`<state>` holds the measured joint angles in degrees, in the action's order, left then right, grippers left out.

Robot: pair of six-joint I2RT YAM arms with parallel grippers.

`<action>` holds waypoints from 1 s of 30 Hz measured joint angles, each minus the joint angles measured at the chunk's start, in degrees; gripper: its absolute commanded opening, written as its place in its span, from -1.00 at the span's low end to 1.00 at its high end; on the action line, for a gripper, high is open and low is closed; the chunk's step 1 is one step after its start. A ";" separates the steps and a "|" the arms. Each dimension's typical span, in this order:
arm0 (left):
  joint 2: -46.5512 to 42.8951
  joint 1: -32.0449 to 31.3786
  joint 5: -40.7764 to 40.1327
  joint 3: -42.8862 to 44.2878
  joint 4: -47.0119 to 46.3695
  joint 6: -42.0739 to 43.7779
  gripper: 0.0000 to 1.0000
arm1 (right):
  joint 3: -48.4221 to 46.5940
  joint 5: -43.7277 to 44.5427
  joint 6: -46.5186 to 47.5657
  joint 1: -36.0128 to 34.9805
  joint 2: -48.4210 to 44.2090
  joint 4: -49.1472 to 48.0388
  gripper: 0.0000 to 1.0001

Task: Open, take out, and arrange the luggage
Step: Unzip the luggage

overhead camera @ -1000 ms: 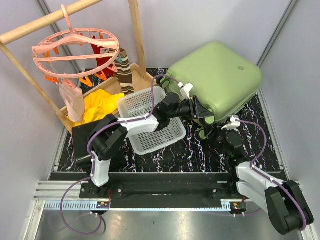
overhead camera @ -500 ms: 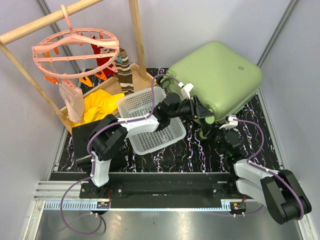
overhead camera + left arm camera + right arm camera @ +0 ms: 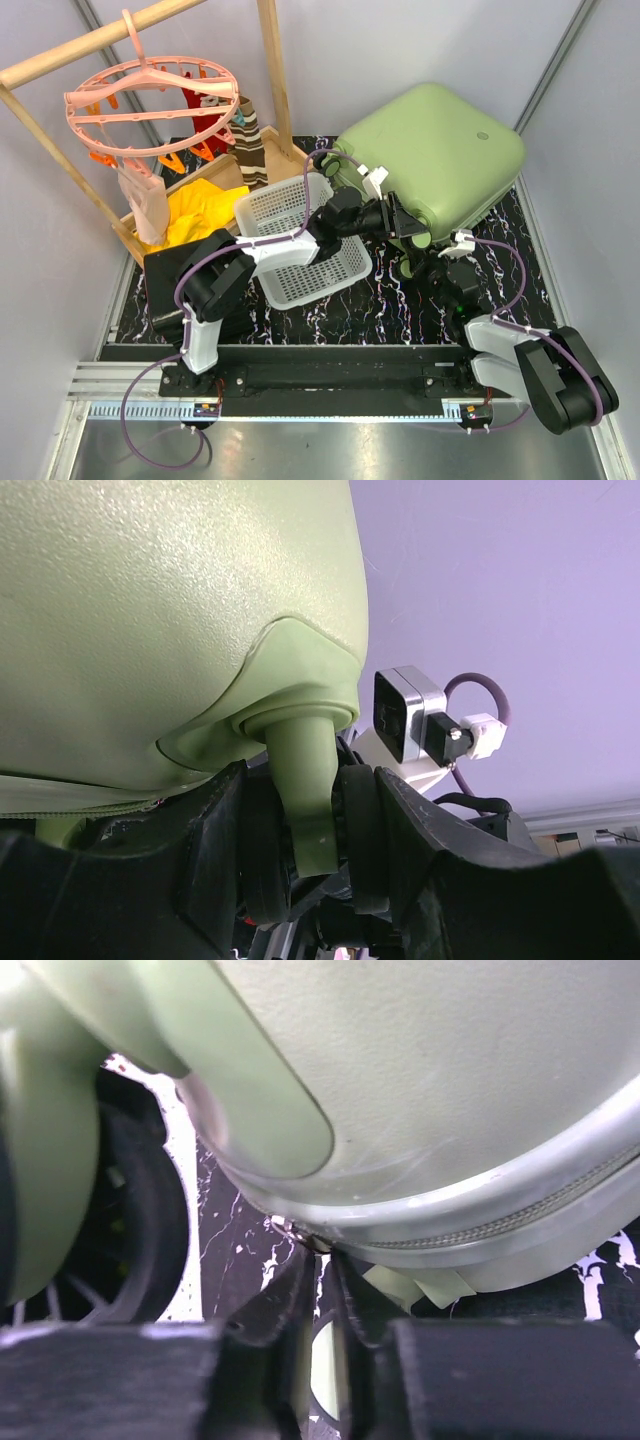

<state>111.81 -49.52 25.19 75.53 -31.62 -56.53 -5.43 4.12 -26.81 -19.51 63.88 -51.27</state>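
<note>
Reaching in from the near right, the right gripper [image 3: 322,1260] has its fingers narrow, only a slit between them, at the zip seam along the near edge of the large light-green hard-shell suitcase [image 3: 440,150]; whether they pinch anything cannot be told. Just left of it, the left gripper [image 3: 308,830] clamps the suitcase's light-green, stub-like foot [image 3: 262,850] from both sides. The suitcase lies closed at the far right of the black marbled mat [image 3: 400,312]. A white perforated plastic basket [image 3: 305,285] sits to its left, and a pink round clip hanger [image 3: 150,100] hangs at the far left.
</note>
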 measured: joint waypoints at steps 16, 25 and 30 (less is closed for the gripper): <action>0.00 -0.31 -0.61 0.00 -0.20 -0.07 -1.00 | 1.07 2.34 -0.85 -0.22 -5.42 1.25 -1.00; 0.00 0.09 -0.07 -0.15 -0.98 -3.32 -1.00 | 2.19 5.01 -1.33 -0.26 -15.13 5.90 -0.78; 0.48 0.13 0.15 -0.20 -2.71 -8.66 -1.00 | 2.29 4.07 -1.31 -0.26 -16.31 6.10 -0.34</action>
<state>112.29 -49.39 25.34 75.33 -34.33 -65.19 -3.14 8.19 -28.12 -19.77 47.57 -45.17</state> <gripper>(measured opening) 0.525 0.231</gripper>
